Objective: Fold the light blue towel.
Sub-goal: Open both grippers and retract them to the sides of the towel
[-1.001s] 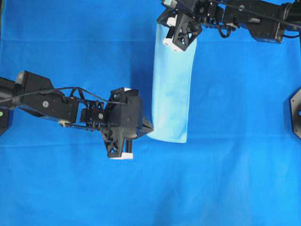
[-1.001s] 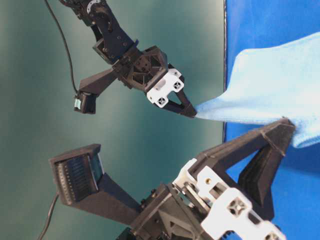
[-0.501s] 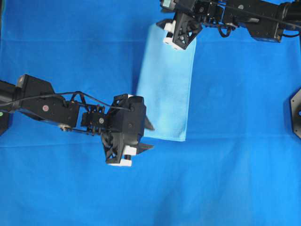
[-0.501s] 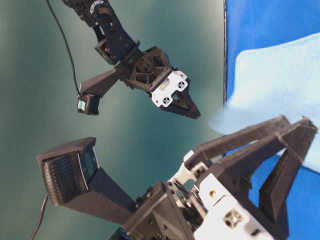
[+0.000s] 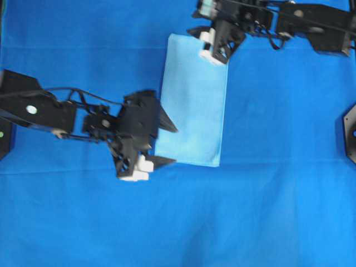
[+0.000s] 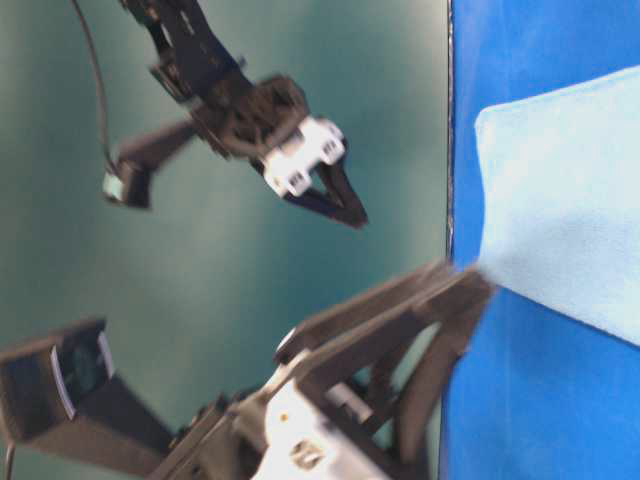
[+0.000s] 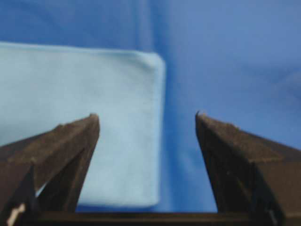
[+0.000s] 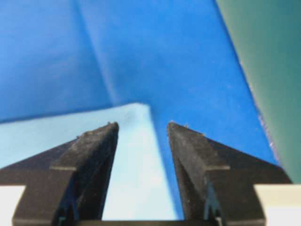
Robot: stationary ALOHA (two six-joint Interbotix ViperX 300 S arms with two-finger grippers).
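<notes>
Royal-blue cloth covers the table (image 5: pixel 289 211) from edge to edge, with a dull teal wall behind it in the table-level view. On that covering lies the light blue towel (image 5: pixel 193 100), a thin pale sky-blue cloth with a soft microfibre look, lying flat as a tall rectangle, which I take to be already folded once. Its long axis runs from the far edge of the table toward the near edge in the overhead view, and it sits a little right of the middle.

The left gripper (image 5: pixel 165 143) hovers at the towel's near-left corner, its black jaws spread wide; the left wrist view shows that corner lying between and beyond the two tips, with nothing pinched. The right gripper (image 5: pixel 207 40) is over the far edge of the towel, toward its far-right corner, jaws likewise apart and empty, and its wrist view shows a towel corner just ahead of the gap.

So each arm stands at one short end of the rectangle: the left at the near end, the right at the far end. A further fold would likely bring one short end over the other along that long axis, and both arms are about equally close to their ends.
</notes>
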